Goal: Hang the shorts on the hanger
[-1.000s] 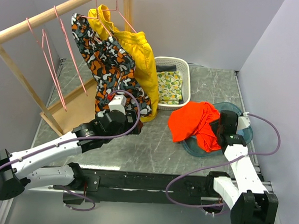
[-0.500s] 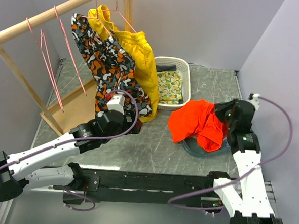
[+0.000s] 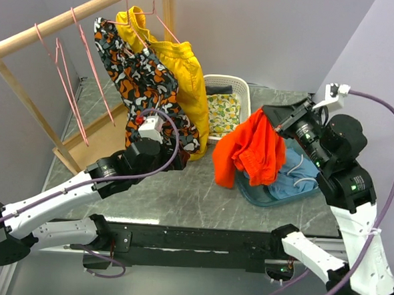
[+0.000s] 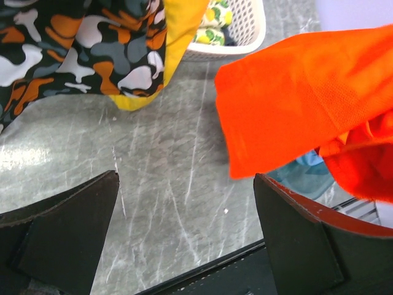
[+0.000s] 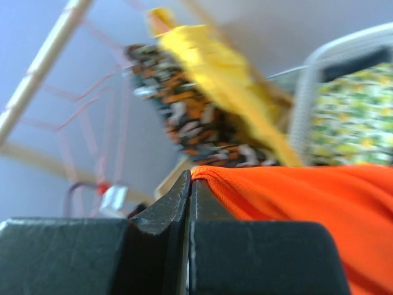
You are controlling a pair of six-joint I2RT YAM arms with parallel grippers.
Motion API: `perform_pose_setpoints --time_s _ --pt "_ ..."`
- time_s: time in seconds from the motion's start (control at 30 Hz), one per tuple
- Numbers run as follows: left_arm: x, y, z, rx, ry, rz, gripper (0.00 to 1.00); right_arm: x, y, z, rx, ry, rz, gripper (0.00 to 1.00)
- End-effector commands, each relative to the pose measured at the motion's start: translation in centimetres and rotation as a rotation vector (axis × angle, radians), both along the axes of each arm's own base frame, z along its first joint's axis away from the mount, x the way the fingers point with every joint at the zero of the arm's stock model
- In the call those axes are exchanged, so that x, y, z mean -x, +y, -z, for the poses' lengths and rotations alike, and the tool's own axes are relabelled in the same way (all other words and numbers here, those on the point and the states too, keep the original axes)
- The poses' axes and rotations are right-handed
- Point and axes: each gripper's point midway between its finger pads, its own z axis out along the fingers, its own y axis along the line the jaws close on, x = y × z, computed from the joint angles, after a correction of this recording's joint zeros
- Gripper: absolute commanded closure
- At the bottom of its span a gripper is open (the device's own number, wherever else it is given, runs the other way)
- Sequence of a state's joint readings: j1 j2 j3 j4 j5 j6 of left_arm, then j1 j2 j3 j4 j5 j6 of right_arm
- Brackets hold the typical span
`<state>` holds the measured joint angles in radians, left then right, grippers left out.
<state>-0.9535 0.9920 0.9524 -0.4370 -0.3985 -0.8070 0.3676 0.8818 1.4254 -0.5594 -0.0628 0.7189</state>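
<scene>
At far left a bare pink hanger (image 3: 89, 59) hangs from the wooden rail (image 3: 50, 25). The left gripper (image 4: 185, 178) is spread wide and empty, well above the bench (image 3: 201, 194) beside the camouflage shorts (image 3: 138, 77). At right, the right gripper (image 3: 273, 120) is clamped on an edge of the shorts (image 3: 254, 147), which dangle over a teal tray (image 3: 261, 198).

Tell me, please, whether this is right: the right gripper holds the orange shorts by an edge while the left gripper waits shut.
Not quite: the left gripper is open, fingers wide apart in the left wrist view. The right gripper does hold the orange shorts by an edge.
</scene>
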Motion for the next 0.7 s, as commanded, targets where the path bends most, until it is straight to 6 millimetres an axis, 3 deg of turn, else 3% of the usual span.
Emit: perform_pose_setpoints --time_s 0.0,0.07,0.1,0.23,0.33,0.37,0.47,0.53,0.57,0.67 --pt "0.0 -0.1 -3.0 0.028 -0.056 0.021 0.03 1.8 2.5 -6.1 -0.040 -0.129 -0.093 1.00" --pt "0.5 -0.8 -3.8 0.061 -0.066 0.069 0.01 1.2 3.3 -6.8 -0.037 -0.122 -0.089 1.00" --pt "0.7 -1.1 -4.1 0.070 -0.081 0.095 0.01 2.0 4.1 -8.1 -0.045 -0.144 -0.120 1.00" --pt "2.8 -2.7 -4.9 0.136 -0.113 0.223 0.14 1.4 5.5 -9.9 -0.045 -0.153 -0.112 1.00" --pt "4.4 -3.2 -5.4 0.165 -0.138 0.289 0.29 1.0 6.7 -10.5 -0.042 -0.150 -0.118 1.00" --pt "4.9 -3.1 -5.8 0.180 -0.152 0.307 0.40 0.6 7.0 -10.6 -0.041 -0.145 -0.115 1.00" --pt "6.1 -2.6 -5.7 0.196 -0.163 0.320 0.58 0.1 7.7 -10.5 -0.035 -0.136 -0.107 1.00" --pt "6.5 -2.1 -4.8 0.193 -0.156 0.311 0.65 0.0 8.0 -10.5 -0.034 -0.134 -0.106 1.00" --pt "6.8 -1.6 -5.0 0.207 -0.165 0.310 0.72 0.0 8.2 -10.6 -0.032 -0.137 -0.107 1.00" --pt "7.9 -1.3 -5.4 0.243 -0.187 0.353 0.78 -0.2 8.5 -10.9 -0.018 -0.135 -0.092 1.00"
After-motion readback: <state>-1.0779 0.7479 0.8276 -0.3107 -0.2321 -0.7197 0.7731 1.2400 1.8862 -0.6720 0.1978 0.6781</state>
